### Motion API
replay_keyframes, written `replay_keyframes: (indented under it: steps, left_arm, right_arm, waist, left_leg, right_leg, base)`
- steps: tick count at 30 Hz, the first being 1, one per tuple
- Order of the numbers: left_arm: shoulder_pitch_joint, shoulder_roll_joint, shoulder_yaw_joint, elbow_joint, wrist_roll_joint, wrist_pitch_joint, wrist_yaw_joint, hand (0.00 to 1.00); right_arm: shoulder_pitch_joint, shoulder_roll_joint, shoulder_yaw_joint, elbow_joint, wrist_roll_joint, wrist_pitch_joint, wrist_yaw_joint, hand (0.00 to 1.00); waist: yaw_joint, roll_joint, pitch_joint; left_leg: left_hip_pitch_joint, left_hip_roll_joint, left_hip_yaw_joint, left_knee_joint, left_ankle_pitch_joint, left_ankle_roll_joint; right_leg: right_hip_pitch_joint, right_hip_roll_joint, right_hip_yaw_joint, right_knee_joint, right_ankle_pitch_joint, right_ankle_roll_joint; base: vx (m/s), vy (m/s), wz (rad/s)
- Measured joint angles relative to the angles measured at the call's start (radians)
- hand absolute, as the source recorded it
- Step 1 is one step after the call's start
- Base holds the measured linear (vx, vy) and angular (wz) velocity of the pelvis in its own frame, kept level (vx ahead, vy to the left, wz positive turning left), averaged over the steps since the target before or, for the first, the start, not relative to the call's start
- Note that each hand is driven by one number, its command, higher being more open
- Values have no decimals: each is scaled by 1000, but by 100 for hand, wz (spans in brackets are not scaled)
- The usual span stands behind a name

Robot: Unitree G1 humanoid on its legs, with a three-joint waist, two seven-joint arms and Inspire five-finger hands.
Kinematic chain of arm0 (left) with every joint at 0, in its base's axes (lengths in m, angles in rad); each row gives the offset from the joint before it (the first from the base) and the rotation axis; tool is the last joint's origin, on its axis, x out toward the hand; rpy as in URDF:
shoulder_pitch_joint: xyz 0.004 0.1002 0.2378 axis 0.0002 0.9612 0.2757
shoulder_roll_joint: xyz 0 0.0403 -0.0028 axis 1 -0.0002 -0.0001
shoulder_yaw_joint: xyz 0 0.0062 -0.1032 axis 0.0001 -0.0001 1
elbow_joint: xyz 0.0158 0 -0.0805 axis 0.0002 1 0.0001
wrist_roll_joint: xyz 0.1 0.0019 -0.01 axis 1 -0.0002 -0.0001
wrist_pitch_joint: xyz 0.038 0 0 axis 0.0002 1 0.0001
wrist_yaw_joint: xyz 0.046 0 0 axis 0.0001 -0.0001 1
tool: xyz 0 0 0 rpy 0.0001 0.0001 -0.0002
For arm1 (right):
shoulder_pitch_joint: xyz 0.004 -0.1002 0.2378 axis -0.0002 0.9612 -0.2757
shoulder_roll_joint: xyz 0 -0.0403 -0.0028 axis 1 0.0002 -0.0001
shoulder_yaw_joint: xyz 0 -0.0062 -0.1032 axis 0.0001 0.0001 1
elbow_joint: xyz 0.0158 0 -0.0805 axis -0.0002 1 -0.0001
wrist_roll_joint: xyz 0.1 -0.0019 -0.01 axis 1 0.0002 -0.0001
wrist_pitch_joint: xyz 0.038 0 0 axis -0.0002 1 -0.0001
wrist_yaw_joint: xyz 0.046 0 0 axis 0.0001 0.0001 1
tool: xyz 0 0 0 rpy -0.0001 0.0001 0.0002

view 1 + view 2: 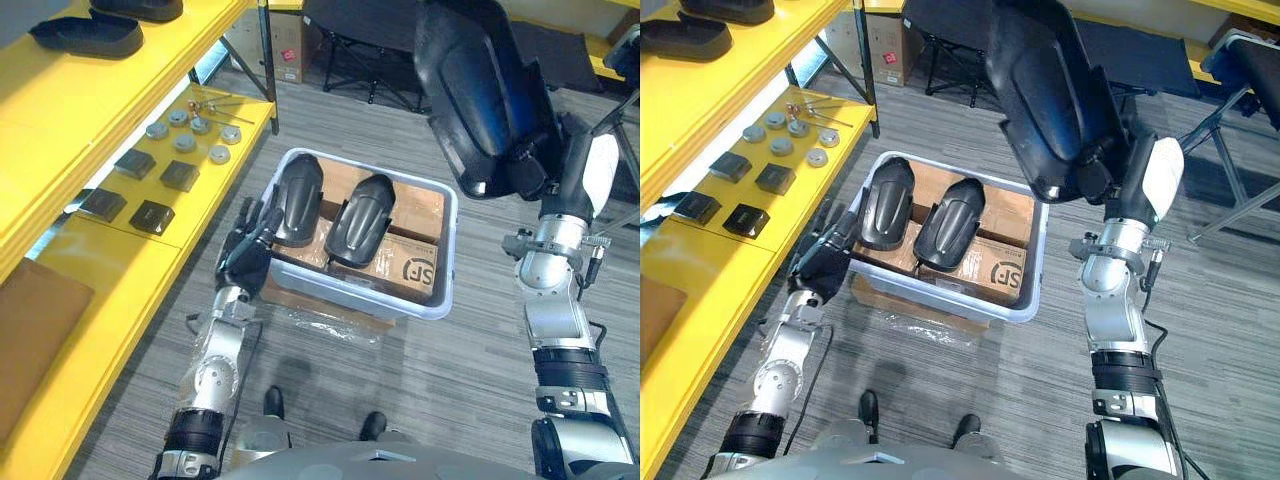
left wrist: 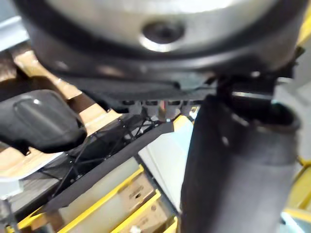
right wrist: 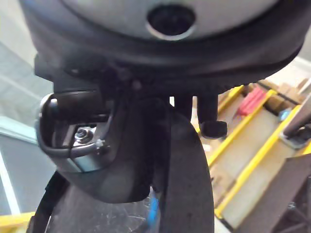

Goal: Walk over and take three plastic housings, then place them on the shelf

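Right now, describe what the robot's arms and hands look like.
Both arms are silver-grey metal, built of rounded cylindrical segments with black bands nearer the elbow: the left arm and the right arm. Each ends in a dark, near-black hand. The left hand looks dark throughout; the right hand carries a white oval cover on its back.

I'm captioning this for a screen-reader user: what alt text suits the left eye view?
The right hand holds a black plastic housing up high, right of a pale bin where two more housings lie on cardboard boxes. The left hand sits at the bin's left rim, beside a yellow shelf.
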Motion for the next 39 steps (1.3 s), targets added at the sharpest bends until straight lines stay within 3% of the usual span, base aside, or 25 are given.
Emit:
replay_keyframes:
  steps: [6,9,14,22,28,34,39]
  left_arm:
    - [-23,-10,-110,0,54,17,74,100]
    - [-56,-21,-118,0,55,13,104,100]
    - [-62,-28,-113,0,67,-46,115,100]
    - [-62,-29,-132,-81,-129,-89,-24,100]
    - [-62,-35,-143,-161,-147,-92,-96,100]
    - [-62,-37,-151,-162,-105,-61,-99,100]
    - [-60,-18,-156,-157,95,-50,-8,100]
  right_arm:
    - [106,102,132,-89,-9,-135,5,0]
    - [150,135,197,-92,-16,-158,23,0]
    - [199,158,275,-91,-19,-175,62,0]
    - [204,219,338,-46,11,-189,51,0]
    - [233,218,378,-8,13,-198,36,0]
    - [236,218,401,15,11,-230,-88,0]
    - [229,216,341,-48,4,-274,-212,0]
  waist:
    - [-32,1,-50]
    - [-41,8,-57]
    - [-45,22,-72]
    - [-50,25,-98]
    - [-50,36,-116]
    - [-46,42,-126]
    - [-42,41,-139]
  left_leg:
    - [27,-1,33,-19,1,-1]
    - [29,-1,35,-29,6,-1]
    - [41,-7,39,-69,30,1]
    - [43,-7,38,-73,35,1]
    - [43,-7,36,-75,35,1]
    - [43,-7,36,-75,35,1]
    - [45,-6,41,-74,35,1]
  right_leg:
    - [7,1,10,-16,1,1]
    - [5,2,9,-17,3,-2]
    - [5,12,9,-37,21,-4]
    - [5,13,7,-37,24,-8]
    - [6,13,2,-37,24,-9]
    - [6,14,2,-38,26,-11]
    - [5,15,9,-38,28,-11]
  base:
    - [-36,-2,-15]
    - [-73,1,-4]
    - [-46,2,-2]
    - [0,0,0]
    - [0,0,0]
    - [0,0,0]
    - [-3,4,-2]
